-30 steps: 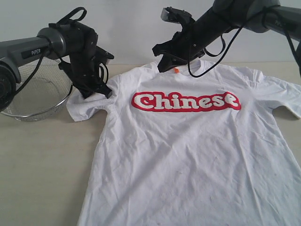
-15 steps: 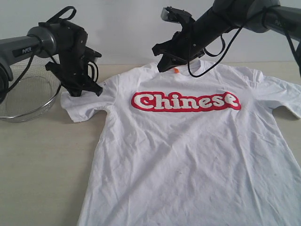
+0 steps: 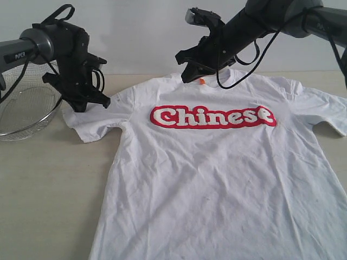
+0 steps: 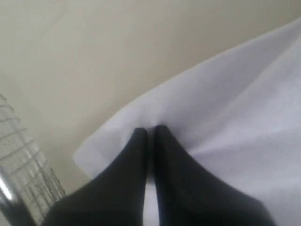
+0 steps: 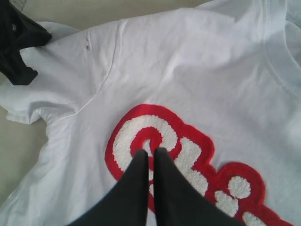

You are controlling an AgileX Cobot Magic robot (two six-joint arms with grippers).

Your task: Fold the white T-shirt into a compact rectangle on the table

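The white T-shirt (image 3: 217,173) lies chest-up on the table (image 3: 49,179), its red "Chinese" lettering (image 3: 212,116) and orange neck tag (image 3: 202,81) showing. My left gripper (image 3: 82,104) is shut on the edge of the shirt's left sleeve (image 3: 89,122); in the left wrist view white cloth (image 4: 235,108) shows between the closed fingers of that gripper (image 4: 150,129). My right gripper (image 3: 187,76) hangs by the collar, shut with nothing in it. In the right wrist view it (image 5: 150,151) hovers over the letter C (image 5: 146,136).
A round wire-mesh basket (image 3: 21,108) stands at the far left, close behind the left arm; its wires (image 4: 23,160) show in the left wrist view. Bare tabletop runs along the left of the shirt. The shirt's right sleeve (image 3: 331,116) reaches the frame edge.
My left gripper has moved left and slightly back with the sleeve, pulling it out flat toward the basket. The right arm has stayed where it was.
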